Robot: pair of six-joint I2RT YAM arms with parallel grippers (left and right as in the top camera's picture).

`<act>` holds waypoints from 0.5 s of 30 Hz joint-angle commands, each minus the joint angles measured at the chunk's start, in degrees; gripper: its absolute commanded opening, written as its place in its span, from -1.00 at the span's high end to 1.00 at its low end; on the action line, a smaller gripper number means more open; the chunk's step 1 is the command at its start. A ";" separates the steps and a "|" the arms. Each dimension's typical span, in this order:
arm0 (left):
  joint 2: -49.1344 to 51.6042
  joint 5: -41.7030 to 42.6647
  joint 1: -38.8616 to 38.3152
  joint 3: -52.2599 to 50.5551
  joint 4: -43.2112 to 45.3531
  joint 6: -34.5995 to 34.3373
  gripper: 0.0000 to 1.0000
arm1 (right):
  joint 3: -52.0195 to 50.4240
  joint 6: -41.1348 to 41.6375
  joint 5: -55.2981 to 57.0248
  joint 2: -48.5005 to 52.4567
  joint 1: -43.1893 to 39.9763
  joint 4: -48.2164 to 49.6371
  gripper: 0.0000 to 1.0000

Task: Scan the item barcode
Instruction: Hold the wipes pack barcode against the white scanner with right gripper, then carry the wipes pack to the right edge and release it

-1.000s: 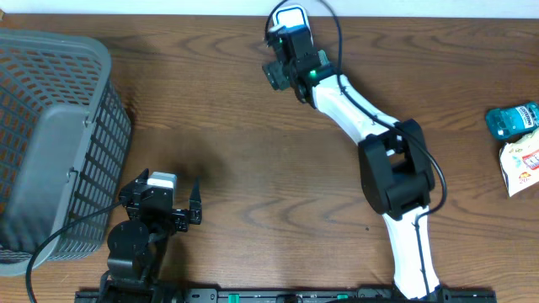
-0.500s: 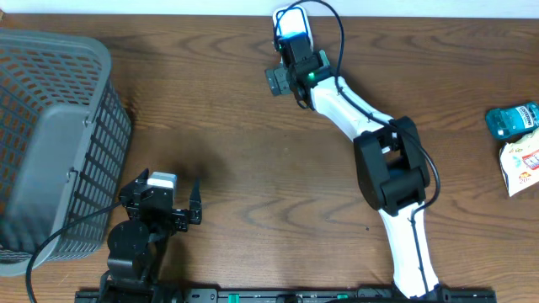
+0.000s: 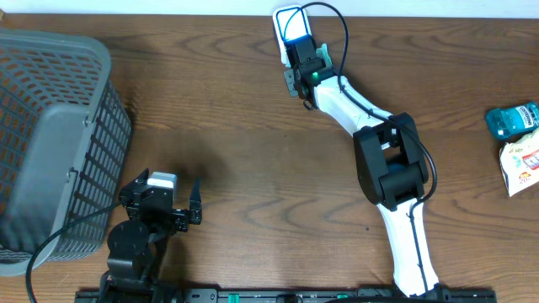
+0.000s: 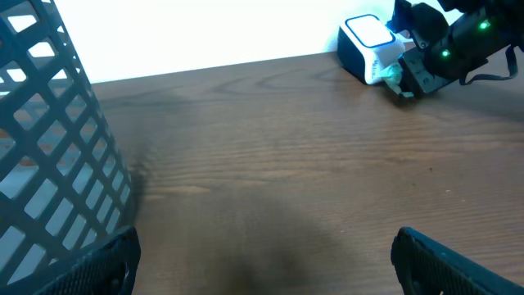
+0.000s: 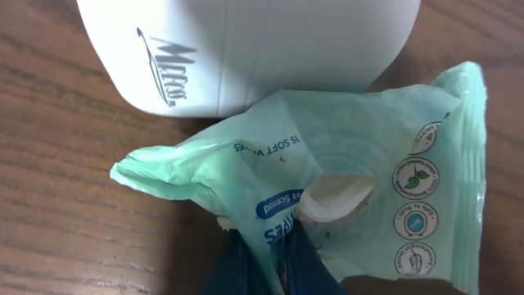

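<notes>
Right gripper is pinched tight on the green wipes packet. The packet's top edge sits right up against the white scanner, straight ahead. Left gripper hangs wide open, well apart, by the basket.

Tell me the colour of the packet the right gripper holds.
The plastic wipes packet is mint green; clearest in right wrist view.

"15 SOFT WIPES" on green packet; unclear "Mecco"-like logo on white scanner
</notes>
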 commanded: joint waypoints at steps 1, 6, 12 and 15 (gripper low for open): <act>-0.11 -0.09 0.02 -0.07 0.02 -0.04 -0.96 | -0.94 1.36 -1.01 -1.77 0.13 -3.58 0.98; -0.11 -0.09 0.02 -0.07 0.04 -0.04 -0.95 | -0.94 1.64 -0.66 -10.71 -0.79 -10.75 0.98; -0.11 -0.09 0.02 -0.07 0.04 -0.04 -0.96 | -0.94 3.15 8.79 -20.68 -5.01 -23.12 0.97; -0.11 -0.09 0.02 -0.07 0.04 -0.04 -0.95 | -0.94 5.62 14.84 -22.84 -9.35 -30.12 0.97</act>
